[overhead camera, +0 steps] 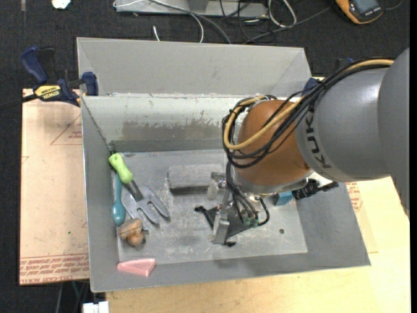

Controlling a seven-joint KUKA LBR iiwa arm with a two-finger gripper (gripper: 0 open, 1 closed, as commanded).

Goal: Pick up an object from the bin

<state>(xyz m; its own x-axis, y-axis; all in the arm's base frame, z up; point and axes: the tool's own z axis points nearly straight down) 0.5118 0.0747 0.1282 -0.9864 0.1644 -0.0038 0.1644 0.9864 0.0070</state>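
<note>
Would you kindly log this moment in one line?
end effector: low, mid bin | nearest: black piece, grey block | left side: green-handled fork, pink wedge

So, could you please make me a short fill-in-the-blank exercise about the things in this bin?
1. The small fork has a ___ handle.
2. Just below the brown lump in the view lies a ___ wedge.
3. The grey block lies ___ the fork and the gripper.
Missing words: green, pink, between.
</note>
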